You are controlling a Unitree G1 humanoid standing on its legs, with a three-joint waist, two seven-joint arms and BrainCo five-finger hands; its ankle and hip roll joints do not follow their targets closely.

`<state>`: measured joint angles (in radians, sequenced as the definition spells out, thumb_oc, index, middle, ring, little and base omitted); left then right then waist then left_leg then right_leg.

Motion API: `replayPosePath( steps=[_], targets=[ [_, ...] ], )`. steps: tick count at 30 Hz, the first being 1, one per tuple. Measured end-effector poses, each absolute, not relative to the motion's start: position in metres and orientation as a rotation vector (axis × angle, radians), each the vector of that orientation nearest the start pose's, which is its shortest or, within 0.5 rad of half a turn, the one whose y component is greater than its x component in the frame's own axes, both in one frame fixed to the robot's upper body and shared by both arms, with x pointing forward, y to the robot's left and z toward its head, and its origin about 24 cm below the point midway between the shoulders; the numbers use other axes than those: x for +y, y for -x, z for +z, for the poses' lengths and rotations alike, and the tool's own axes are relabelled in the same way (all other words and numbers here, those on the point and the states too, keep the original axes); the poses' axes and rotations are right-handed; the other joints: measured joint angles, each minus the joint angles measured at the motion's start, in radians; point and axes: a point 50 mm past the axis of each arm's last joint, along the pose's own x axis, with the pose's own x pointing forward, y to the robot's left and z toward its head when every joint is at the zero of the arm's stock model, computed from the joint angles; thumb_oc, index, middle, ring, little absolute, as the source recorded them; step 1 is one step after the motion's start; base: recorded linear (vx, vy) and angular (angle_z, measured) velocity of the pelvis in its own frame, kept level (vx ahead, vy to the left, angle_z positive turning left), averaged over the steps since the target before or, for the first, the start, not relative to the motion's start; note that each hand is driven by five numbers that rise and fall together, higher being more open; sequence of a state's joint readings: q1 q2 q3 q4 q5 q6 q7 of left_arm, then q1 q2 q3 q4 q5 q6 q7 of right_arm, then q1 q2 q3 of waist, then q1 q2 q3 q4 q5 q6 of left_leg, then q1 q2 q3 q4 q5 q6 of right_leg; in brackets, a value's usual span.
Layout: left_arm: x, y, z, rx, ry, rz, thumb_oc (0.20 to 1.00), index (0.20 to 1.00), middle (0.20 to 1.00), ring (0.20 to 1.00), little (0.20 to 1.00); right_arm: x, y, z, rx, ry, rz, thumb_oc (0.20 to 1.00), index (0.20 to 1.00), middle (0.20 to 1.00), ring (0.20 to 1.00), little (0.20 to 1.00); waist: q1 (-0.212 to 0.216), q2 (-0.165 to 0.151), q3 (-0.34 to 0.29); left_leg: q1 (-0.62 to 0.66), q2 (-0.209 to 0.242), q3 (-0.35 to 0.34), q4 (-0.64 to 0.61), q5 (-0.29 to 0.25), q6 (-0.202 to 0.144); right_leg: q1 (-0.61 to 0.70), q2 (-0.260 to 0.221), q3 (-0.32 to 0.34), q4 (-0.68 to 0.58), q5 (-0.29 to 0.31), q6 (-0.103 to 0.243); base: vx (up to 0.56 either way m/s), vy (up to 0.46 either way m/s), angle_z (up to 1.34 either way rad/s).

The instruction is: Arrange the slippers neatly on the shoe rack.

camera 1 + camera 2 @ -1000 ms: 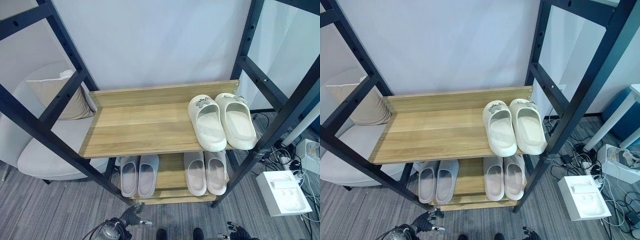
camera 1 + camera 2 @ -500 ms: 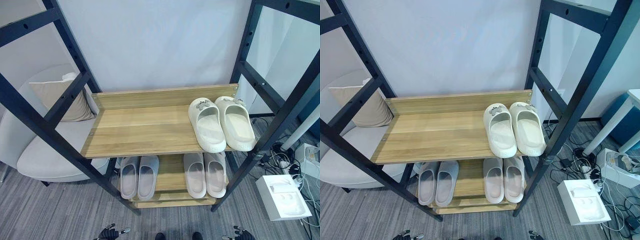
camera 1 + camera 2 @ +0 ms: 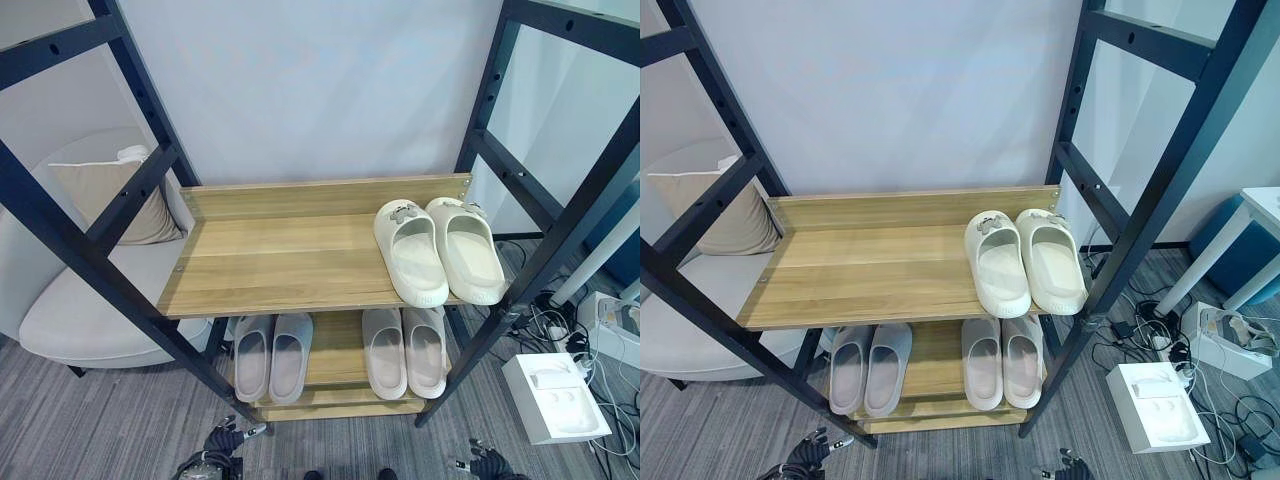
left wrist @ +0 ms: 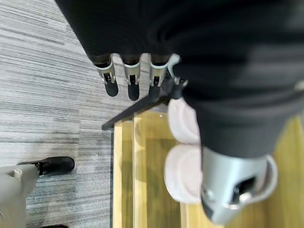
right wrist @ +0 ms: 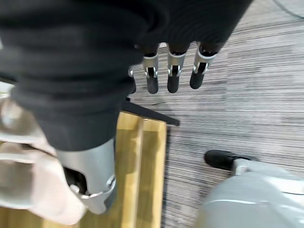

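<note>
I have both hands low at the near edge of my head view, over the grey carpet (image 3: 100, 420) in front of the rack (image 3: 300, 265). My left hand (image 3: 222, 442) hangs with fingers (image 4: 130, 80) straight and spread, holding nothing; its wrist camera looks past the fingertips to the carpet and the rack's front corner, with the heels of the grey pair (image 3: 270, 355) just beyond the thumb. My right hand (image 3: 487, 465) is the same: fingers (image 5: 173, 78) straight and apart, nothing in them, the carpet under them and the lower shelf's edge just past the palm.

Ahead of the left hand, the grey pair sits side by side on the lower shelf, heels toward me. Ahead of and inward from the right hand, a pinkish pair (image 3: 405, 350) sits on the same shelf, also heels toward me, the two slippers touching.

Above and beyond those, on the upper shelf, a cream pair (image 3: 438, 250) lies at the end nearer my right hand, side by side, heels slightly over the front edge.

Outward from the left hand, past the rack's black post, is a light chair (image 3: 80, 310) with a beige cushion (image 3: 110, 195). Outward from the right hand, a white box (image 3: 555, 395) lies on the carpet among cables.
</note>
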<state>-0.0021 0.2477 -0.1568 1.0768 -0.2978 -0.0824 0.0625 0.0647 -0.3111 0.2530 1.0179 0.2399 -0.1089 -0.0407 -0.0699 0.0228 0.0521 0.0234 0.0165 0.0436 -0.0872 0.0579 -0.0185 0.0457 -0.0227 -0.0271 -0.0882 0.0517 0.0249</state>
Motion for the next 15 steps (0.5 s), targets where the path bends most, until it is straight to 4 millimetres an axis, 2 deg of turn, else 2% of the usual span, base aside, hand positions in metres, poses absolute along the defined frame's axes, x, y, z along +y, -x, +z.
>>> replayPosePath(
  steps=[5, 15],
  targets=[
    [0.227, -0.131, -0.145, 0.975, -0.071, 0.198, 1.0, 1.0, 1.0, 1.0, 1.0, -0.234, -0.129, -0.135, 0.899, 0.18, -0.084, 1.0, 1.0, 1.0, 1.0, 1.0, -0.001, 0.002, 0.0, 0.002, 0.0, 0.003, 0.0, 0.0, 0.0, 0.001, 0.0, 0.002, 0.0, 0.0, 0.0, 0.0, 0.0, 0.0],
    [0.217, -0.132, -0.146, 0.968, -0.094, 0.159, 1.0, 1.0, 1.0, 1.0, 1.0, -0.233, -0.138, -0.131, 0.866, 0.142, -0.103, 1.0, 1.0, 1.0, 1.0, 1.0, 0.001, 0.005, -0.001, 0.004, 0.0, 0.005, 0.0, 0.0, 0.0, 0.003, 0.0, 0.002, 0.0, 0.0, 0.0, 0.0, 0.0, 0.0]
  ],
)
